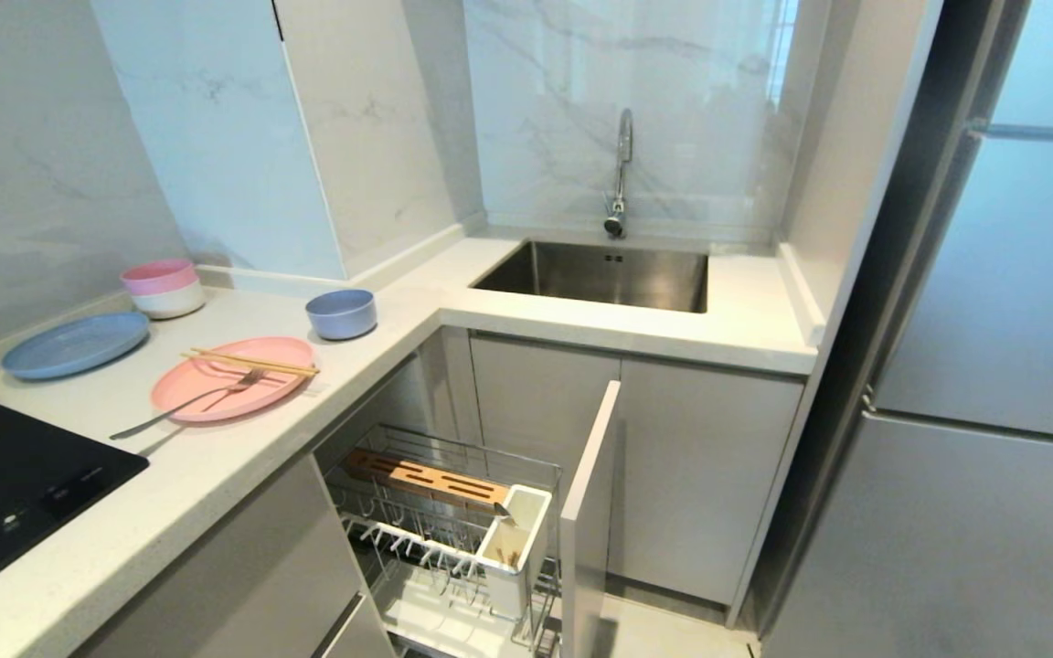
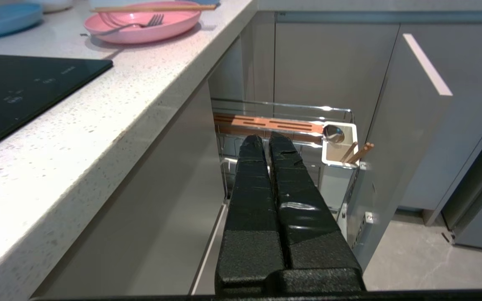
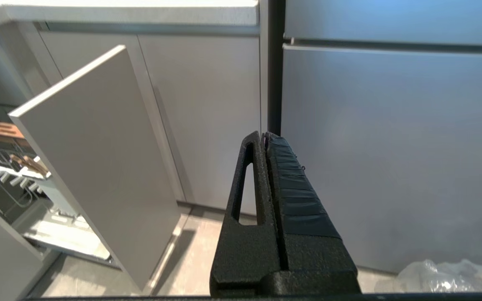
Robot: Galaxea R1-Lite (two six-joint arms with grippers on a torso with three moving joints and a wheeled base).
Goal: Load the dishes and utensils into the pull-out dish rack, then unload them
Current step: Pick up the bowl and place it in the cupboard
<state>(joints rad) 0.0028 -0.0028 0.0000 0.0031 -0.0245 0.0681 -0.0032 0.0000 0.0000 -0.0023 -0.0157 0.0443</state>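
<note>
Pink plate (image 1: 232, 376), fork (image 1: 186, 402), chopsticks (image 1: 250, 363) wait on surface (image 1: 170, 475); rack (image 1: 440, 521) open at 6 o'clock. Both jaws closed, empty; you must reach first.

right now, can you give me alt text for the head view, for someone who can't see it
A pull-out dish rack stands open below an L-shaped white counter, its prongs empty and its white utensil cup at the front. On the counter, a pink plate carries chopsticks and a fork, with a blue-grey bowl behind it. A steel sink sits in the corner.
</note>
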